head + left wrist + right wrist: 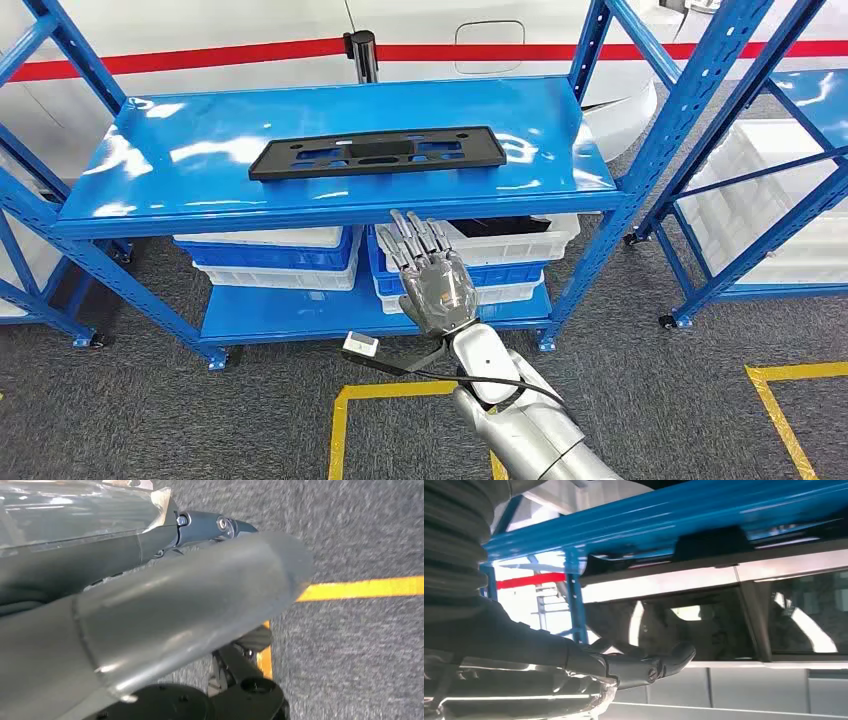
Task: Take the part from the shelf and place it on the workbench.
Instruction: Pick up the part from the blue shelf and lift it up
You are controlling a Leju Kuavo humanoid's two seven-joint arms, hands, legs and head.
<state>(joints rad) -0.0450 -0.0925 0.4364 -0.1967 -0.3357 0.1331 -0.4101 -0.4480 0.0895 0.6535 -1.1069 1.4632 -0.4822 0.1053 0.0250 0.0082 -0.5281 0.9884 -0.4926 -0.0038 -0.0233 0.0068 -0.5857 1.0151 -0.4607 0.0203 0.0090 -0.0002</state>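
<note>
Reaching up toward the blue shelf (pixel 150 160), right hand (pixel 432 278) raised with fingers spread and straight, holding nothing, fingertips at the front lip of the top deck, above its level. Lay flat on that deck, beyond the hand and a little to its left: the black plastic part (pixel 375 155), a long flat panel with cut-outs, untouched. Could not tell the left hand's state; left wrist view showed the robot's own silver arm over grey carpet (pixel 360 530) with a yellow floor line (pixel 365 587).

Judged risky from here: fingers catching the steel lip on the way in, since the hand sat in front of the edge rather than over it. Also likely to slide away on the glossy painted deck if pushed instead of pinched, being thin and lying flush with little to get under. Held near one end, might droop or swing and clip the upright.

Stacked below the deck, beyond the hand: white and blue bins (pixel 270 255). Stood off to the right of the hand: a second blue rack (pixel 740 190) holding a white crate. Ran behind the shelf: a white car with a red stripe (pixel 250 52). No table seen.
</note>
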